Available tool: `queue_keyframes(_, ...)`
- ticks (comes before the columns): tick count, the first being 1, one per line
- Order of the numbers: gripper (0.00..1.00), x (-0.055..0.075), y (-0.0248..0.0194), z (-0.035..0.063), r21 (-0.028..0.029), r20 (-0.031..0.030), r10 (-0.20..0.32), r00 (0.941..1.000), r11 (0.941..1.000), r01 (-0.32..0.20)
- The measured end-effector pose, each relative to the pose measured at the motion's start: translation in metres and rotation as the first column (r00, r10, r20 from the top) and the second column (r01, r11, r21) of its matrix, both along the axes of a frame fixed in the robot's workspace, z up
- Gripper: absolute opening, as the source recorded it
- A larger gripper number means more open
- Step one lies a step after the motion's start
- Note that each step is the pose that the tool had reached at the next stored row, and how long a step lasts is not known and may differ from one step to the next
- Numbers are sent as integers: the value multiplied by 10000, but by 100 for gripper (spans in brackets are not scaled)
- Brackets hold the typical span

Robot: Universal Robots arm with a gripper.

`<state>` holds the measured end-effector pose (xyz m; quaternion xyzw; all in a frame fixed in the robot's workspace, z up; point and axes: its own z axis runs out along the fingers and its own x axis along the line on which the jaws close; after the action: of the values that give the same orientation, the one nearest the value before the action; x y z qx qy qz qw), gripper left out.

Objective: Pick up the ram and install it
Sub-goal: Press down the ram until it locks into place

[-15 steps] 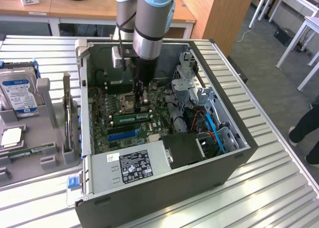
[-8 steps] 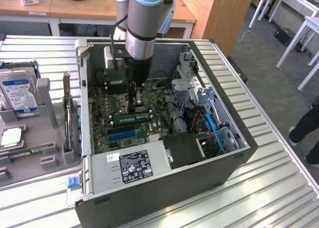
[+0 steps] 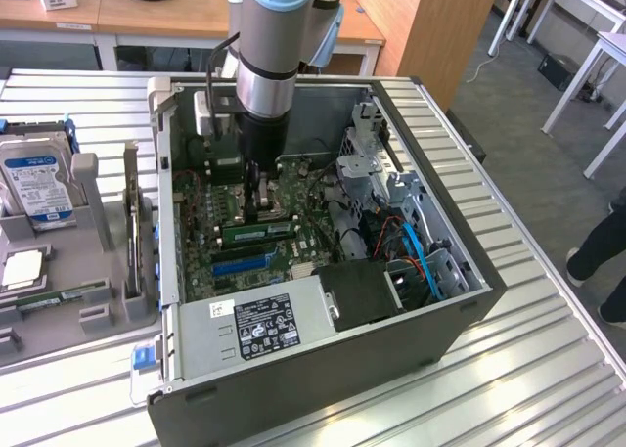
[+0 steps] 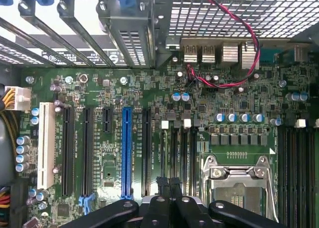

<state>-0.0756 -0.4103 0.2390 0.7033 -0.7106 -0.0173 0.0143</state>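
Observation:
The ram (image 3: 256, 232), a narrow green stick with a white label, sits on edge across the green motherboard (image 3: 210, 261) inside the open computer case (image 3: 469, 300). My gripper (image 3: 262, 210) reaches down into the case, its tips right above the ram's middle; I cannot tell if they touch it. In the wrist view the black fingers (image 4: 160, 185) are pressed together over the dark memory slots (image 4: 180, 153) beside the processor socket (image 4: 237, 185), and the gripper (image 4: 168, 182) is shut with nothing visible between them.
A grey parts tray (image 3: 88, 320) at the exterior view's left holds a silver hard drive (image 3: 37, 183) and another thin green stick (image 3: 61, 295). Inside the case are the power supply (image 3: 259, 330), blue cables (image 3: 416, 246) and a metal drive cage (image 3: 367, 149). A person's legs (image 3: 599, 242) stand at the right.

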Motion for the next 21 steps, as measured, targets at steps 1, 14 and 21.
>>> queue_keyframes(1, 11, 0, 0, 0, -1, 0, 0, 10000, 10000, 0)
queue_keyframes(14, 11, -1, -1, -59, -2, -1, 0, 10000, 10000, 0)
queue_keyframes(21, 11, -1, -2, -77, -2, -1, 0, 10000, 10000, 0)
